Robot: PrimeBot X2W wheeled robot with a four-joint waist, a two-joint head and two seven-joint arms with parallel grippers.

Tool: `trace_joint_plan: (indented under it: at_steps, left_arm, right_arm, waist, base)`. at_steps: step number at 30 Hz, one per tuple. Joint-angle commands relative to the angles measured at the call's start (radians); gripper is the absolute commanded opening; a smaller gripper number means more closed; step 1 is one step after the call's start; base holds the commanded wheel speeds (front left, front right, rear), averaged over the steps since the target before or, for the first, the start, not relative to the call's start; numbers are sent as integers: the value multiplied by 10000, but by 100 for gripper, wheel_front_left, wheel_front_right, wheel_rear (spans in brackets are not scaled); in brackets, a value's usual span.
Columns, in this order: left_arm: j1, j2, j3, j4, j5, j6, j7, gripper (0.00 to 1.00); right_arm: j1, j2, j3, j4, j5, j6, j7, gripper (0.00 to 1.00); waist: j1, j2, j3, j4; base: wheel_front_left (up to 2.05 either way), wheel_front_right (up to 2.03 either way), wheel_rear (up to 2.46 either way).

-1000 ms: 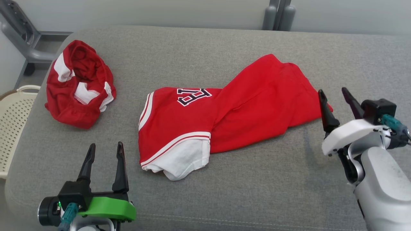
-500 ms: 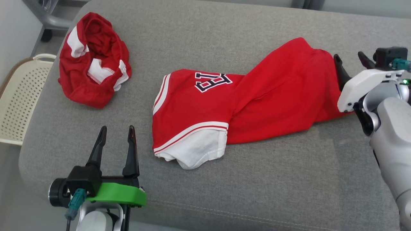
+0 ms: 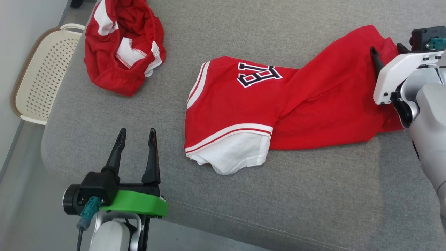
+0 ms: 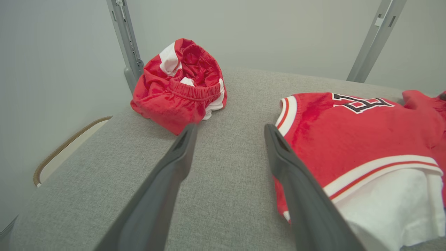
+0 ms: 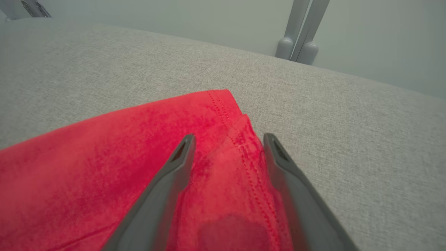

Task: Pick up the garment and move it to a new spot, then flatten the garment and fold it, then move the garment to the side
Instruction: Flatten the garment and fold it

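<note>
Grey padded surface (image 3: 313, 195) carrying the red jersey (image 3: 244, 104), long axis running left to right across its middle: the right end effector (image 3: 385, 48), jaws spread and empty, straddles the far-right hemmed corner (image 5: 230, 104), while the left end effector (image 3: 137, 130), likewise spread, sits apart from the near-left white sleeve (image 3: 233, 153).

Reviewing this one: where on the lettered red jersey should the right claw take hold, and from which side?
Grip the jersey at its stitched hem corner, coming down from its right end. That corner lies free on the cushion, its seam gives a firmer edge to pinch, and the open right claw hangs over it.
</note>
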Motion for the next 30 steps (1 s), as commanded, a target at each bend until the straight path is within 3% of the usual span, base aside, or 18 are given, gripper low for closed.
trace_joint_plan:
  at_steps: [1,2,4,20,27,30]
  left_arm:
    - [-118,-17,-41,-34,-81,83,-37,100]
    - [-124,-18,-60,-46,-108,103,-37,100]
    - [-143,-19,-82,-76,-160,149,-37,100]
    - [16,-15,193,135,-211,188,-38,100]
    - [352,-12,433,215,-28,131,-38,100]
    - [546,-11,607,278,66,48,-38,100]
  right_arm:
    - [-215,-113,106,275,96,-10,27,94]
    - [-283,-132,145,390,78,-10,50,71]
    - [-404,-76,234,413,158,-10,-211,1]
    - [-436,-2,1176,146,627,-10,-1645,0]
    - [635,27,1717,-1242,1571,-10,-1975,0]
    - [1617,-177,1881,-2545,2320,-10,-1989,0]
  waist:
    - [0,0,161,146]
    - [0,0,184,157]
    - [0,0,236,175]
    - [0,0,-165,-366]
    - [0,0,-762,-1070]
    - [0,0,-1063,-1537]
  base:
    - [0,0,0]
    - [0,0,0]
    - [0,0,0]
    - [0,0,0]
    - [0,0,0]
    - [0,0,0]
